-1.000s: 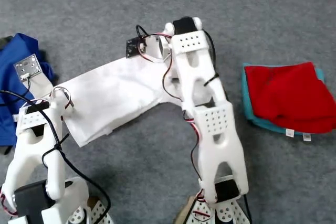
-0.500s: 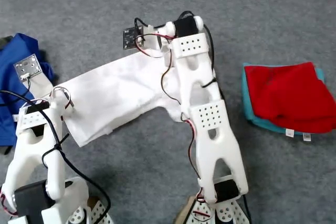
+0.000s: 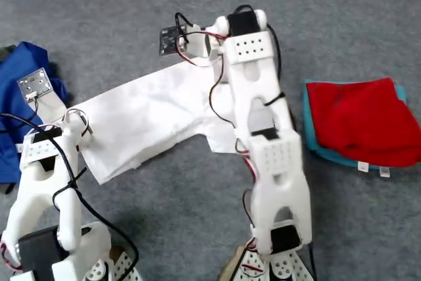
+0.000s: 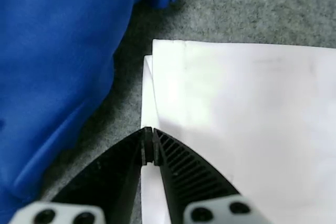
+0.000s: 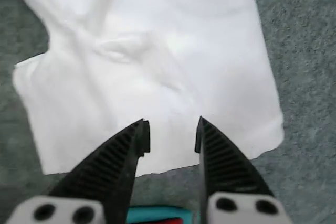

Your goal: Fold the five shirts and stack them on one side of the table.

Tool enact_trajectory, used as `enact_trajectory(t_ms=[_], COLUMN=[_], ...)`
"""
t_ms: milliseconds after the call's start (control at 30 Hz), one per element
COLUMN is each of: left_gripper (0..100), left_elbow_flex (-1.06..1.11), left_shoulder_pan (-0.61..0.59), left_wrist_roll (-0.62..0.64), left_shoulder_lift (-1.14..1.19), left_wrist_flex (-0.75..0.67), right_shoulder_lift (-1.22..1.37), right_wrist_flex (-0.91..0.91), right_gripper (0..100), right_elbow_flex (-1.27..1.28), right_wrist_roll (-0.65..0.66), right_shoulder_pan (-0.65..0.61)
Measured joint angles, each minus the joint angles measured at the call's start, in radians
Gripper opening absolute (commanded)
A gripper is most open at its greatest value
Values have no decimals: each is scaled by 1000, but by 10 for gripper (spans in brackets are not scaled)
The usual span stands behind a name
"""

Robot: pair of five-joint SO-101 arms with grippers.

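Left tool (image 4: 148, 153) clenched on white shirt (image 3: 141, 120) left edge, beside blue shirt (image 3: 20, 97). Right tool (image 5: 171, 135) released, over shirt's far end.

Grey felt-like table (image 3: 164, 218) top

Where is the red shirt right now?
In the high view the red shirt lies on the right side of the table, on top of a teal shirt, apart from the white shirt spread in the middle.
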Motion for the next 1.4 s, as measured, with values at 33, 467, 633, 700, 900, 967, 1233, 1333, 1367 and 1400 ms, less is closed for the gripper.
enact_trajectory(t_ms=[33, 467, 633, 700, 900, 967, 1233, 1333, 1367, 1400], left_gripper=[20, 20, 20, 20, 20, 19, 19, 19, 19, 19], left_elbow_flex=[0, 0, 0, 0, 0, 0, 0, 0, 0, 0], left_shoulder_pan=[0, 0, 0, 0, 0, 0, 0, 0, 0, 0], left_wrist_roll=[0, 0, 0, 0, 0, 0, 0, 0, 0, 0], left_shoulder_lift=[0, 0, 0, 0, 0, 0, 0, 0, 0, 0], left_wrist_flex=[0, 0, 0, 0, 0, 0, 0, 0, 0, 0], right_shoulder_lift=[-58, -428, -430, -430, -431, -431, -433, -433, -428, -419], right_wrist_flex=[0, -238, -334, -367, -446, -448, -486, -497, -502, -506], right_gripper=[145, 149, 149, 149, 150, 166, 224, 224, 217, 200], right_elbow_flex=[89, 997, 1166, 1200, 1231, 1231, 1234, 1234, 1234, 1234], right_wrist_roll=[0, 0, 0, 0, 0, 0, 0, 0, 0, 0], right_shoulder_pan=[0, 0, 2, 8, 31, 32, 35, 35, 35, 35])
